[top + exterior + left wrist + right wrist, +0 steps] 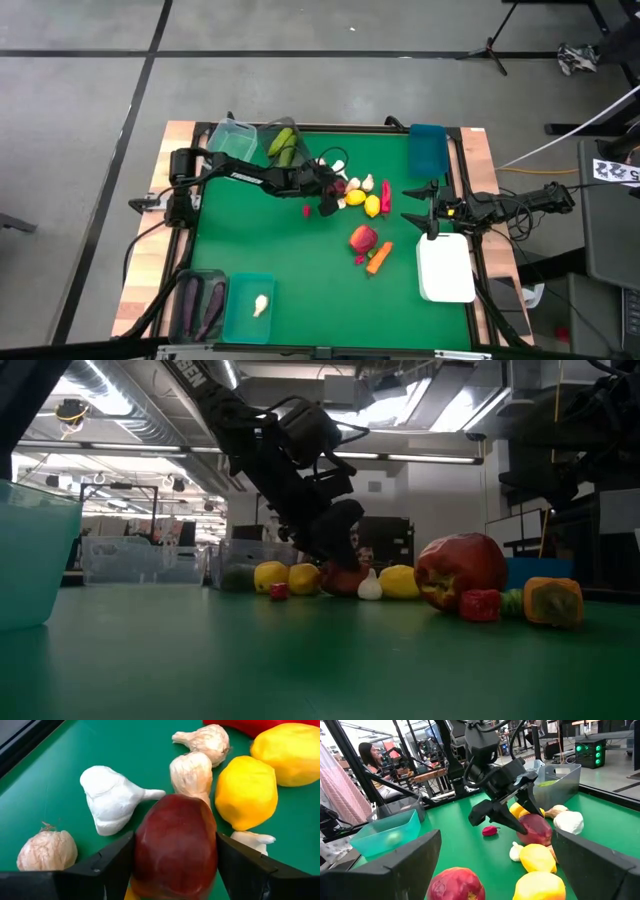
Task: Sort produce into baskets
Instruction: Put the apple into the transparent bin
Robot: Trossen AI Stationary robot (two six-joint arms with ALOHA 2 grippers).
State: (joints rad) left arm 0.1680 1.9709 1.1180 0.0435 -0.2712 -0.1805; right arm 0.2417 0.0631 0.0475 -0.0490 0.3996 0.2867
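A robotics lab: exposed ducts (130,420) and strip lights (440,405) overhead, a concrete floor (80,130) around the table, equipment racks (587,745) upper right, a person (370,757) seated upper left.

lettering ending in "SEN" can be read on one arm in these views.

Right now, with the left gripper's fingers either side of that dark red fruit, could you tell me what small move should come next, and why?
Probably close the left gripper a little more, then lift. Its fingers flank the dark red fruit, which looks to be still down among the garlic bulbs and lemons, so a firm hold should come first. The right gripper waits open by the white tray.
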